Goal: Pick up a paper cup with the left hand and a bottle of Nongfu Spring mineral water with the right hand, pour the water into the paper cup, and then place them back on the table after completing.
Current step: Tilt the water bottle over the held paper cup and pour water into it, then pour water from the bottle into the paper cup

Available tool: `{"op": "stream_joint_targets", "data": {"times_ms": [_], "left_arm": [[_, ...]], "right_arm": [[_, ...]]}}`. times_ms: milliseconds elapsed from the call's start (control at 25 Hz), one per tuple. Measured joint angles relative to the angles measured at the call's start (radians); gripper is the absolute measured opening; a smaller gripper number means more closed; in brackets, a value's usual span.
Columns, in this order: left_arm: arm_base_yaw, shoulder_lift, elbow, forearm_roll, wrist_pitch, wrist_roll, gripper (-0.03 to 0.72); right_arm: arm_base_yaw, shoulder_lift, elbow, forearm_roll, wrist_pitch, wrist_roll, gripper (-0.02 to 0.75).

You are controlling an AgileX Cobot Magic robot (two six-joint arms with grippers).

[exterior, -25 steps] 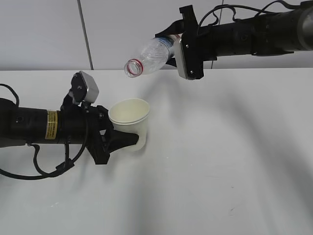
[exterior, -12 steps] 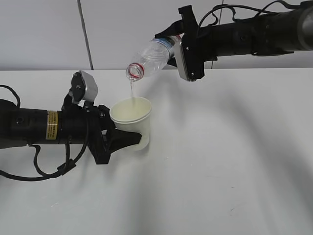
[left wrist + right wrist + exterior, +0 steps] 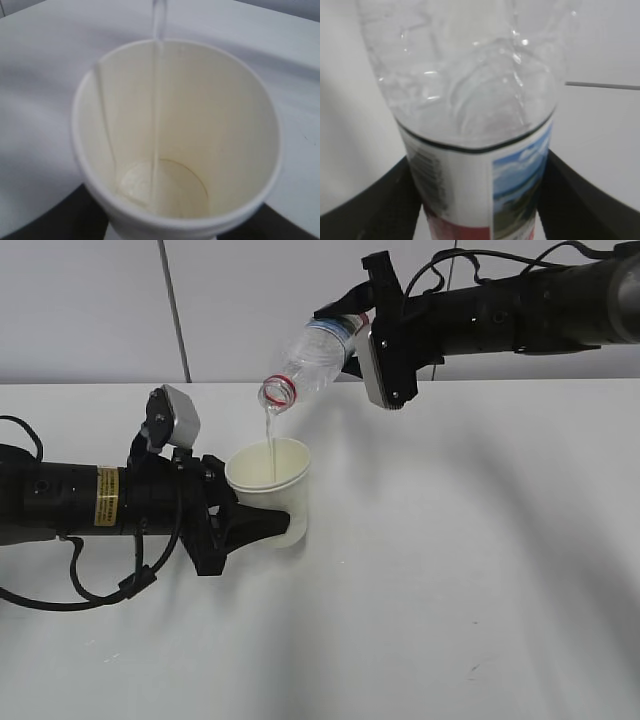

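Observation:
A white paper cup stands upright just above the table, and my left hand's gripper is shut on its lower wall. In the left wrist view the cup fills the frame, with a thin stream of water falling to its bottom, where a little water lies. My right hand's gripper is shut on the labelled body of the clear bottle, which is tilted mouth-down over the cup. Up close, the bottle sits between black fingers.
A grey-white wall with a dark vertical seam stands behind the table. White tabletop stretches to the right of and in front of the cup. Cables loop from the left arm down onto the table.
The bottle has tipped further mouth-down and a stream of water now runs into the cup. The cup and left gripper have shifted slightly to the right.

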Motion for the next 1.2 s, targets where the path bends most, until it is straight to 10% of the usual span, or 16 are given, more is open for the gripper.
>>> {"op": "stream_joint_targets", "data": {"times_ms": [1200], "left_arm": [[0.0, 0.0, 0.0, 0.0, 0.0, 0.0, 0.375]], "right_arm": [[0.0, 0.0, 0.0, 0.002, -0.002, -0.047, 0.475]]}}
